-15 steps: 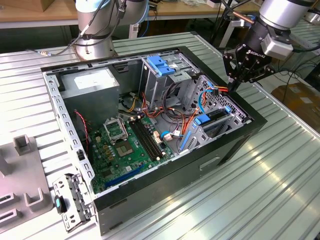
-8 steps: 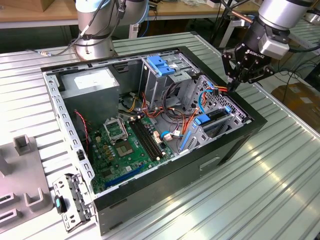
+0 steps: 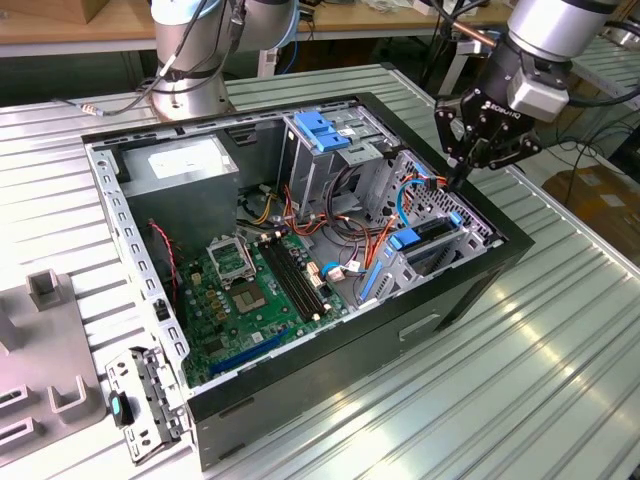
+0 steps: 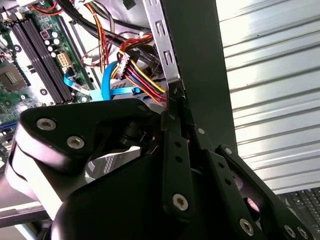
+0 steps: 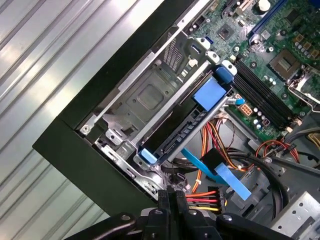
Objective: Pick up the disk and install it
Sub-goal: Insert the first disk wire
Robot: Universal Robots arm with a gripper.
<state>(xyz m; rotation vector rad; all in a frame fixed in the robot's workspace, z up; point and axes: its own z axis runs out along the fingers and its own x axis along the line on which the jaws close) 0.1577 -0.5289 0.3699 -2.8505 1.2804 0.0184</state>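
Open computer case lies on its side on the ribbed metal worktop, its black front edge toward the exterior view's right. Inside: green motherboard around the centre of the case, grey power supply box at about 11 o'clock of it, tall metal cage with blue plastic top at about 1 o'clock. The arm's pincer hangs over the case's drive-bay corner at roughly 3 o'clock from the motherboard, fingers pressed together with nothing visible between them; in both wrist views the black fingers meet edge to edge just above the bay's metal rim. The disk sits edge-on in the drive bay beside the black front wall, dark side rail showing, blue plastic carrier tabs at both ends and a blue pull handle at the motherboard end. In the exterior view the disk shows as blue tabs low in the bay, below the pincer, not touching it. A bundle of red, yellow and orange wires and a flat blue cable run just beside the bay, between the disk and the fingertips. A loose metal bracket rests on the worktop at the case's 8 o'clock corner.
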